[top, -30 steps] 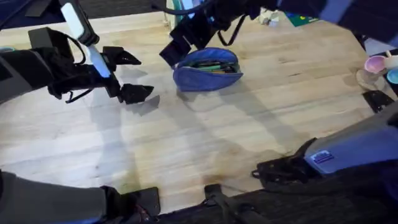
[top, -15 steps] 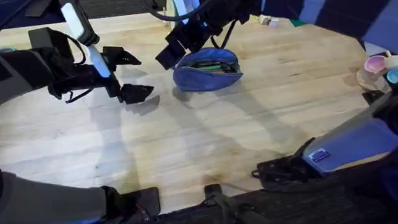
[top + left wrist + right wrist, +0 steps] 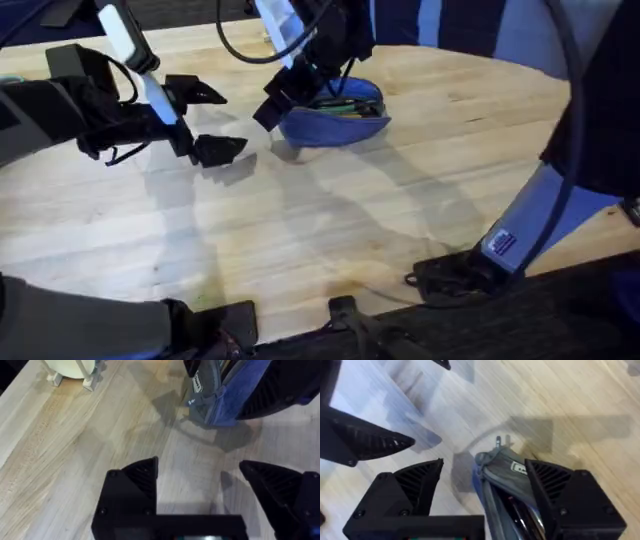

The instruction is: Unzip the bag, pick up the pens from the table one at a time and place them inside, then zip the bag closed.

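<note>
The blue-grey bag (image 3: 335, 122) lies on the table (image 3: 330, 230) toward the far middle, its zipper open. Several pens (image 3: 338, 103) lie inside it, green and orange among them. My right gripper (image 3: 287, 95) is open over the bag's left end. In the right wrist view its fingers straddle that end (image 3: 499, 471), with the small zipper pull (image 3: 498, 440) just beyond and dark pens (image 3: 522, 517) showing in the mouth. My left gripper (image 3: 207, 120) stands open to the left of the bag, holding nothing. The left wrist view shows the bag (image 3: 225, 395) ahead of its fingers.
The right arm (image 3: 560, 190) arches large over the right side of the table. A white stand (image 3: 70, 367) sits beyond the left gripper. Dark mounts (image 3: 450, 275) lie at the table's near edge. Bare wood spreads across the middle and front.
The right gripper has come down and nearer, from behind the bag onto its left end. The right arm has swung in over the right side. The left arm and the bag have stayed still.
</note>
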